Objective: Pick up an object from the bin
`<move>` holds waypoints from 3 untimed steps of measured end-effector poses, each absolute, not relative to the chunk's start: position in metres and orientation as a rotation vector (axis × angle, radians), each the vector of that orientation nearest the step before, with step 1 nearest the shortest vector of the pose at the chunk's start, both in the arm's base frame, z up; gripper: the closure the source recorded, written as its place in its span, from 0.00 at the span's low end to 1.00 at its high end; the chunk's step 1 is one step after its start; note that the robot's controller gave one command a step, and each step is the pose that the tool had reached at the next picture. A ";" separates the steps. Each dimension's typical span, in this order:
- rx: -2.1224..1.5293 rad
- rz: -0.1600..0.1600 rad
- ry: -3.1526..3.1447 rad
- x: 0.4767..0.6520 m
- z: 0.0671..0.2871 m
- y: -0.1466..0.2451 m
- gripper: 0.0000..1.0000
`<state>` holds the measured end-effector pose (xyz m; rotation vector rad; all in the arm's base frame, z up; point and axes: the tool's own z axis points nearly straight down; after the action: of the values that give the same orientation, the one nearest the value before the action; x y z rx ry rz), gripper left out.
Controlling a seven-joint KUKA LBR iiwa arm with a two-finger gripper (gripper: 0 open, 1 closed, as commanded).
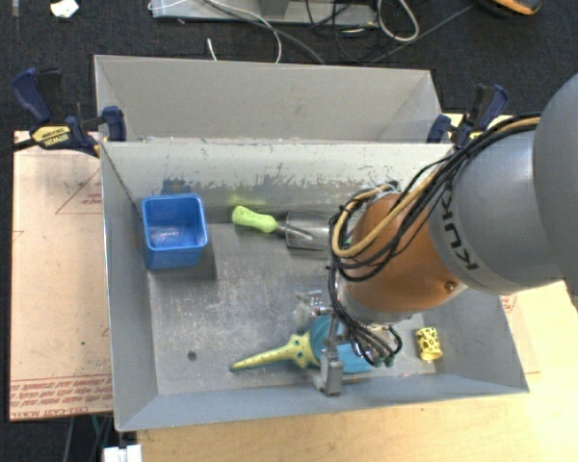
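The gripper [329, 378] is low at the front of the bin [222, 296], right at the teal end of a toy [275, 356] whose yellow-green cone points left along the floor. How wide the claw stands, and whether it has hold of anything, cannot be told, since the orange wrist cover and its cables hang over it. The likely trouble is a poor bite: the toy tapers and lies close to the front wall, so a closing claw may squeeze it out sideways, and a grip at one end could let the long cone tip and slip free on the lift. A yellow die [428, 344] lies near on the right and might get nudged
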<state>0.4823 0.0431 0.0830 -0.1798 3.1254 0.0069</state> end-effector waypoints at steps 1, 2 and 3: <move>-0.182 0.007 3.132 0.486 0.069 0.035 1.00; -0.182 0.007 3.132 0.486 0.069 0.035 1.00; -0.198 0.008 3.128 0.518 0.070 0.019 1.00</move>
<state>0.5184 0.0187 0.0701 -0.1976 3.1283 0.0080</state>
